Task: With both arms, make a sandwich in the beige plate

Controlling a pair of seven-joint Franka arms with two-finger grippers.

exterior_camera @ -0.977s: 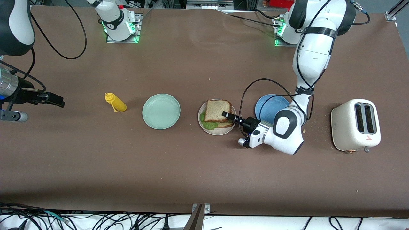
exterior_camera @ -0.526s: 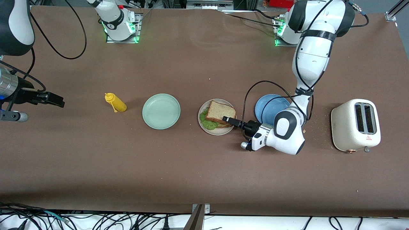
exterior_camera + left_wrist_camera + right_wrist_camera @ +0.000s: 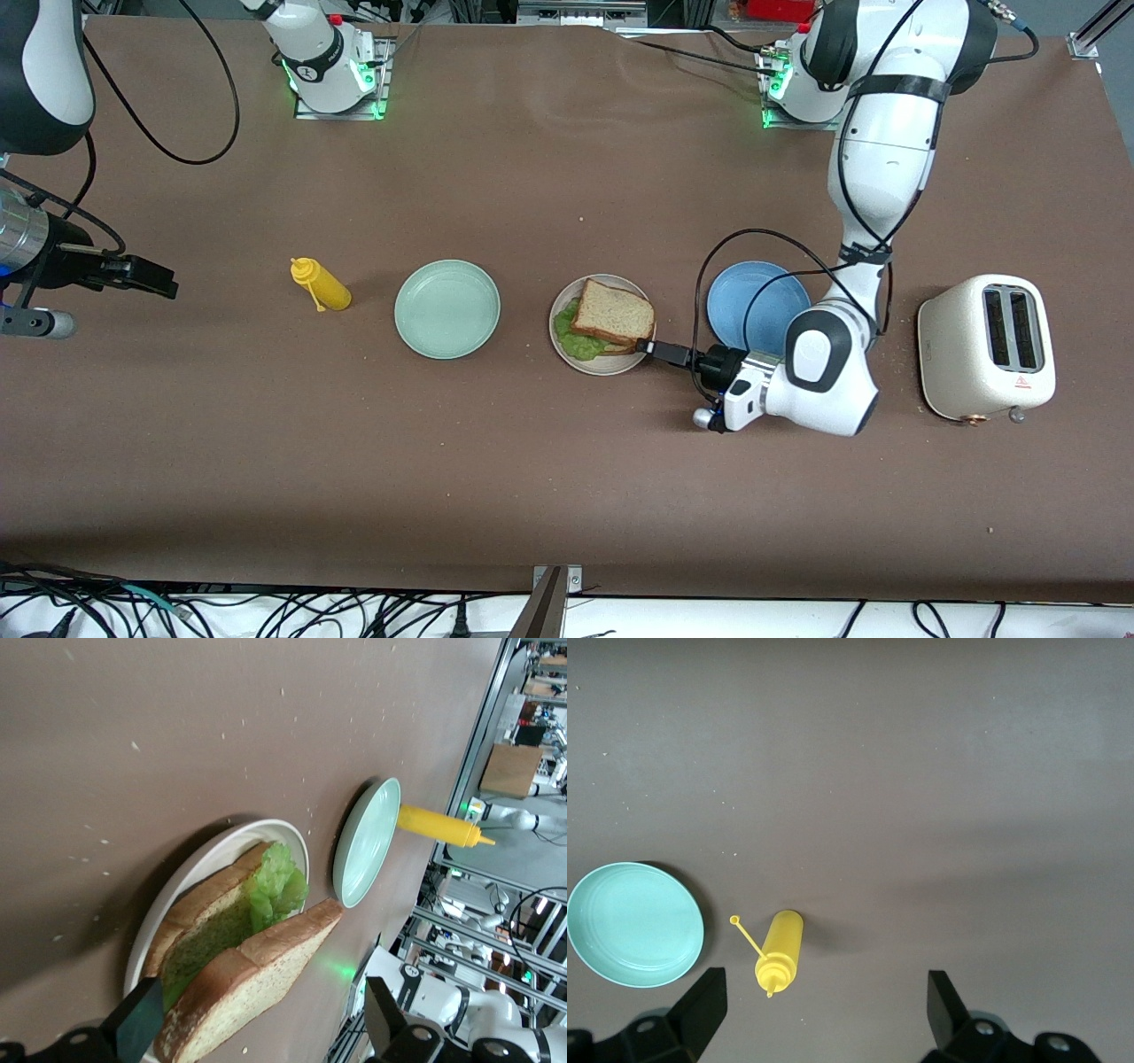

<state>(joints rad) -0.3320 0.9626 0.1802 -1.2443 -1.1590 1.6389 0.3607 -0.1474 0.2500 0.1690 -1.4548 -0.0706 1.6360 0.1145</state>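
Front view: I'm keeping the left claw (image 3: 653, 346) spread beside the sandwich (image 3: 611, 315) on the beige plate (image 3: 602, 365), avoiding nudging it; right claw (image 3: 146, 276) is waiting, spread.

You see the round pale beige plate (image 3: 190, 870) cut off at the left wrist view's edge, and the brown-crusted white top slice (image 3: 617, 312) hides most of the crinkly green lettuce (image 3: 574, 340) under it.

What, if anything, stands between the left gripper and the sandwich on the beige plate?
Nothing visible. The left gripper, fingers open, sits right at the beige plate's rim, beside the sandwich, with no object between them. The blue plate lies beside the arm, out of that line.
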